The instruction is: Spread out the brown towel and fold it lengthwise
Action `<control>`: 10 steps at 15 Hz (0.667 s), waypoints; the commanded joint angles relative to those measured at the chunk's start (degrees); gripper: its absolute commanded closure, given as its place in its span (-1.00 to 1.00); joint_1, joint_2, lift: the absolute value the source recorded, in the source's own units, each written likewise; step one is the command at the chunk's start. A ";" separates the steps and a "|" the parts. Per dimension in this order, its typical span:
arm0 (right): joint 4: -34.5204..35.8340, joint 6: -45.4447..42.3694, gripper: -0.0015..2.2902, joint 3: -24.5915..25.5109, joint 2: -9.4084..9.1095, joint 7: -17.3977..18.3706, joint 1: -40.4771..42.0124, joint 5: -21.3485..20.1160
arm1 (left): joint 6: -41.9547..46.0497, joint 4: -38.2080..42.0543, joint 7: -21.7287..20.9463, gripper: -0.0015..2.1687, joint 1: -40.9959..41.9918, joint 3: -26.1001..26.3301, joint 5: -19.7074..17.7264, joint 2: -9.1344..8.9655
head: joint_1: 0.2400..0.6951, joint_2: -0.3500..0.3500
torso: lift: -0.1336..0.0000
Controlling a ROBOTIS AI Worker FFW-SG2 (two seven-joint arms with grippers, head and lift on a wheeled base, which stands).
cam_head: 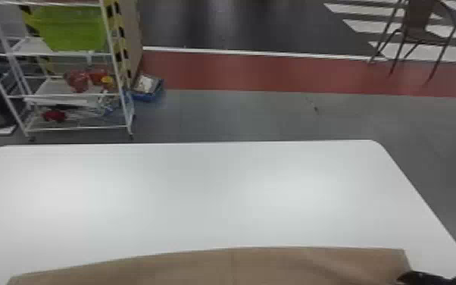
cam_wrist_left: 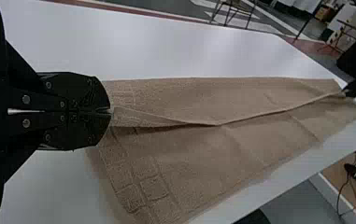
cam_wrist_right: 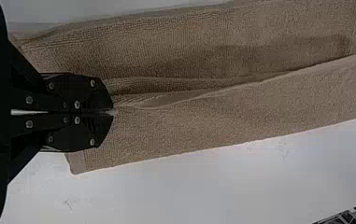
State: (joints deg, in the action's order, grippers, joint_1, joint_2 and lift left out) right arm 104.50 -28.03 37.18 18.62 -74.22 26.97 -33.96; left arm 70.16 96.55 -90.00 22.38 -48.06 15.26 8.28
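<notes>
Lengthwise fold judged in progress: left gripper (cam_wrist_left: pixel 110 111) and right gripper (cam_wrist_right: pixel 113 112), jaws closed, pinch the brown towel (cam_head: pixel 238 267) on the tabletop (cam_head: pixel 200 197), bottom of head view; next, I align edges, then release

And here's my left gripper (cam_wrist_left: pixel 110 111), flat black fingers (cam_wrist_left: pixel 80 93) pressed together, tips meeting in a tight pinch! Well apart from it, my right gripper (cam_head: pixel 414 278) sits low at the head view's right corner, fingers (cam_wrist_right: pixel 84 93) clamped together just as firmly!
</notes>
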 commanded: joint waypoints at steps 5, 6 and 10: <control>0.97 -1.19 0.14 0.79 0.01 -0.22 0.63 0.74 | 7.75 -0.93 -0.57 0.70 1.35 -3.18 -3.22 -0.01 | 1.00 -0.34 | -0.83; 2.02 -1.19 0.15 1.40 0.01 -0.57 0.46 0.83 | 7.75 -0.84 -0.57 0.70 1.35 -4.15 -4.54 0.25 | 1.00 -0.33 | -0.83; 2.90 -1.19 0.15 1.93 0.10 -1.27 1.86 0.74 | 10.56 -1.81 -0.57 0.70 2.93 -5.02 -6.21 0.25 | 1.00 -0.26 | -0.83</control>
State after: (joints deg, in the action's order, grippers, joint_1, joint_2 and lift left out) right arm 107.58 -29.06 39.35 18.70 -75.59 28.00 -33.06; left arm 79.30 95.54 -90.00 24.52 -53.33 9.35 8.52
